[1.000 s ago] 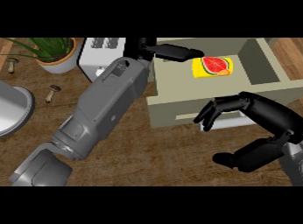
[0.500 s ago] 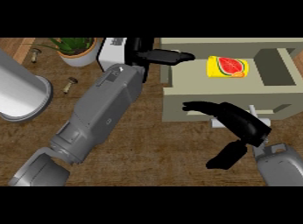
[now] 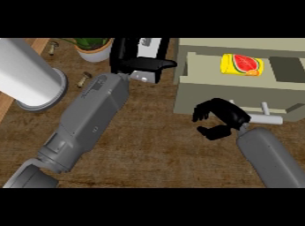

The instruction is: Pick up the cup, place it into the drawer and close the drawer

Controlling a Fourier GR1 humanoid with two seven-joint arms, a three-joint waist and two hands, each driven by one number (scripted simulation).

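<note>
Your cup (image 3: 242,64) is in the drawer (image 3: 239,95). It's yellow with a red-and-green picture, and it lies on its side toward the left of the open compartment. The drawer stands pulled out, its pale front facing you and its handle (image 3: 267,116) sticking out low on the front's right part.

Your right robot hand (image 3: 220,119) sits just in front of the drawer's front panel, left of the handle. Its fingers are curled in over the thumb with nothing between them. You cannot tell whether the fingertips touch the panel.

Your left robot hand (image 3: 137,62) is just beside the drawer's left wall. It is relaxed and empty, with the thumb pointing toward the drawer. The grey forearm runs down and away from the drawer across the brown tabletop (image 3: 155,145).

Behind that hand, left of the drawer, a white appliance (image 3: 151,43) peeks out. Further left of the drawer sits a plant pot (image 3: 94,52), and well away from the drawer on the same side stands a big white cylinder (image 3: 17,73).
</note>
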